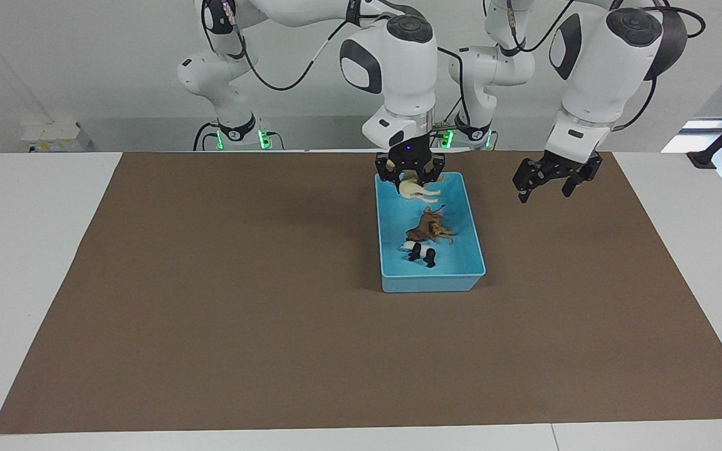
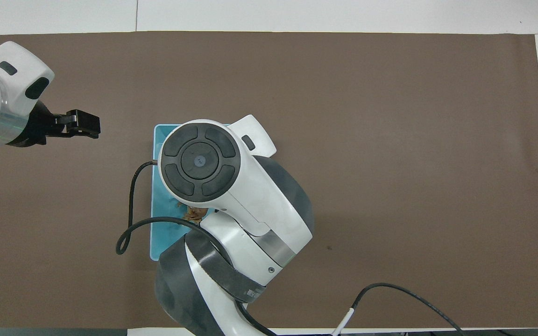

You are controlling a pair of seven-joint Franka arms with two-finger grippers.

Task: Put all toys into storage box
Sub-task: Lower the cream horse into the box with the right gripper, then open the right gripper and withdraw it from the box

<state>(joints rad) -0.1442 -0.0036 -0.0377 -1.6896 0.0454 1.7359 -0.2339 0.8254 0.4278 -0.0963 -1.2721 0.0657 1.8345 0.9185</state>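
Observation:
The light blue storage box [image 1: 432, 285] stands on the brown mat. Inside it lie three toys: a dark brown shaggy animal [image 1: 422, 228] against an orange tiger [image 1: 442, 232], and a black-and-white panda [image 1: 419, 251]. My right gripper [image 1: 410, 180] hangs above the box's end nearest the robots, shut on the cream-white horse [image 1: 418, 190], whose legs stick out sideways. My left gripper [image 1: 546, 190] is open and holds nothing, raised over the mat beside the box toward the left arm's end. In the overhead view the right arm hides most of the box [image 2: 156, 235]; the left gripper [image 2: 90, 126] is over bare mat.
A brown mat [image 1: 210, 326] covers most of the white table [image 1: 22, 250]. A black cable [image 2: 131, 219] from the right arm loops over the box's edge. A black stand [image 1: 718, 144] sits at the table's corner near the left arm.

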